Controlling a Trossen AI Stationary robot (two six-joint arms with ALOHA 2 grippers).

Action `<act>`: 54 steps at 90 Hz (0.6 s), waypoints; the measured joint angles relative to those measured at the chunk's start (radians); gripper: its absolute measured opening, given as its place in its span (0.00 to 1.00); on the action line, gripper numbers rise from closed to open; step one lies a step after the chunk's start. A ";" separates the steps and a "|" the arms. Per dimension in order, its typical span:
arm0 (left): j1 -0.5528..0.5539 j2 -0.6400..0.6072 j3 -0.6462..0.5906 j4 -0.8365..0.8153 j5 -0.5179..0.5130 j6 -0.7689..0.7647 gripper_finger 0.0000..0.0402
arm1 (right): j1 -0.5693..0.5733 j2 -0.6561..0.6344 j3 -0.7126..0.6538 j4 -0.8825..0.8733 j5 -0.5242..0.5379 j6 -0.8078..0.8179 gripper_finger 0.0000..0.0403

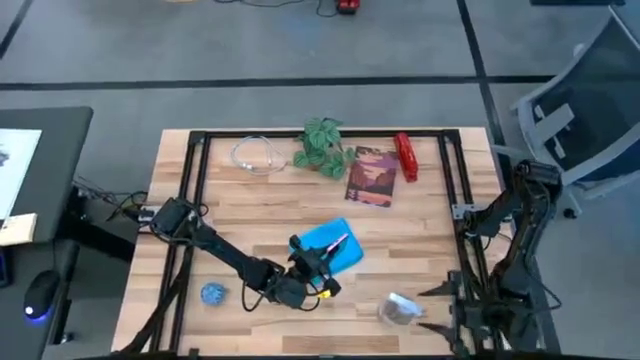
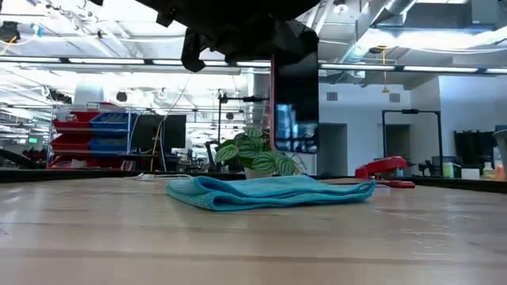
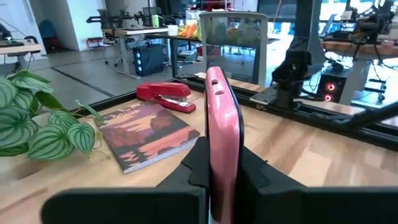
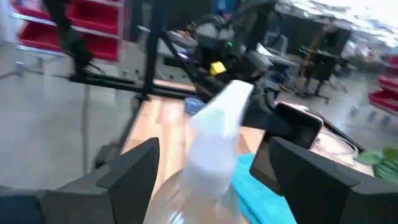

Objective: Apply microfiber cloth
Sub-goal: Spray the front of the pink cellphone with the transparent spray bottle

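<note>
The sky-blue microfiber cloth (image 1: 345, 258) (image 2: 269, 192) lies crumpled on the table near the middle. Above it my left gripper (image 1: 316, 260) (image 3: 224, 158) is shut on a black phone in a pink case (image 1: 336, 243) (image 2: 295, 95), which stands on end over the cloth. At the near right, my right gripper (image 1: 432, 308) (image 4: 217, 155) is open. Its fingers stand apart on either side of the white head of a clear spray bottle (image 1: 400, 311) (image 4: 217, 130) that stands on the table. My left gripper pinches the phone's two broad faces between its fingers (image 3: 255, 177), at one end of the phone. The pink edge (image 3: 222, 124) runs out beyond the fingertips, edge-on in the wrist view. The fingers come from the table's near left. The phone hangs upright, lifted clear of the cloth.
Along the far side lie a potted plant (image 1: 323, 147), a book (image 1: 371, 177), a red stapler (image 1: 405, 157) and a coiled clear cable (image 1: 257, 155). A small blue ball (image 1: 213, 293) sits near the left front. Black frame rails (image 1: 190, 200) run along both sides.
</note>
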 joint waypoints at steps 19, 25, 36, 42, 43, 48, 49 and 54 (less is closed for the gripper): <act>-0.001 0.000 0.000 -0.002 0.002 -0.026 0.02 | -0.027 0.009 0.008 0.000 -0.035 0.118 0.72; -0.001 0.000 0.000 -0.002 0.001 -0.029 0.02 | -0.039 0.012 0.008 0.002 -0.028 0.131 0.71; 0.001 0.000 0.000 -0.002 0.001 -0.025 0.02 | -0.066 0.035 0.035 0.008 -0.032 0.131 0.67; 0.007 0.000 0.000 -0.003 0.002 -0.027 0.02 | -0.084 0.059 0.050 0.000 -0.029 0.119 0.64; 0.008 -0.001 0.000 -0.004 0.002 -0.027 0.02 | -0.087 0.063 0.053 -0.001 -0.029 0.118 0.63; 0.014 -0.001 0.000 -0.010 0.003 -0.027 0.02 | -0.102 0.082 0.073 -0.001 -0.029 0.116 0.59; 0.015 -0.001 0.000 -0.012 0.003 -0.027 0.02 | -0.105 0.085 0.078 -0.001 -0.029 0.116 0.58; 0.021 -0.001 0.000 -0.018 0.003 -0.028 0.02 | -0.115 0.101 0.094 0.001 -0.028 0.117 0.52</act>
